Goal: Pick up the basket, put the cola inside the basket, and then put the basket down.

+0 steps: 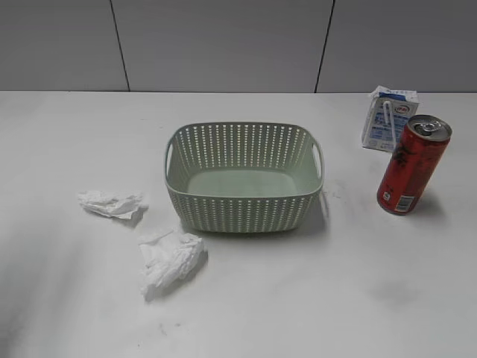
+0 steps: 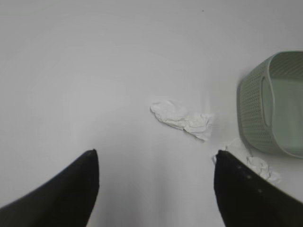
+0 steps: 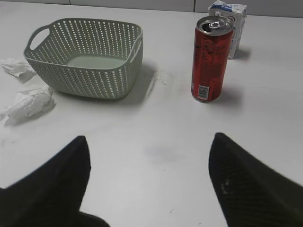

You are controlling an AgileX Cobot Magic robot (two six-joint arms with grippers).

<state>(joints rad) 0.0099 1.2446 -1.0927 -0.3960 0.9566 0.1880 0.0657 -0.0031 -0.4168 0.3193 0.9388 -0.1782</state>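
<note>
The sage-green basket [image 1: 244, 210] stands empty at the table's middle; it also shows in the right wrist view [image 3: 90, 75] and at the right edge of the left wrist view [image 2: 253, 118]. The red cola can [image 1: 412, 165] stands upright to its right, also in the right wrist view [image 3: 211, 59]. Neither gripper shows in the exterior view. My left gripper [image 2: 155, 153] is open and empty above bare table, left of the basket. My right gripper [image 3: 149, 139] is open and empty, well short of the cola and the basket.
A blue-and-white carton [image 1: 389, 118] stands behind the cola, also in the right wrist view [image 3: 234, 21]. Two crumpled white tissues [image 1: 112, 203] [image 1: 171, 257] lie left of and in front of the basket; both show in the left wrist view [image 2: 182, 119].
</note>
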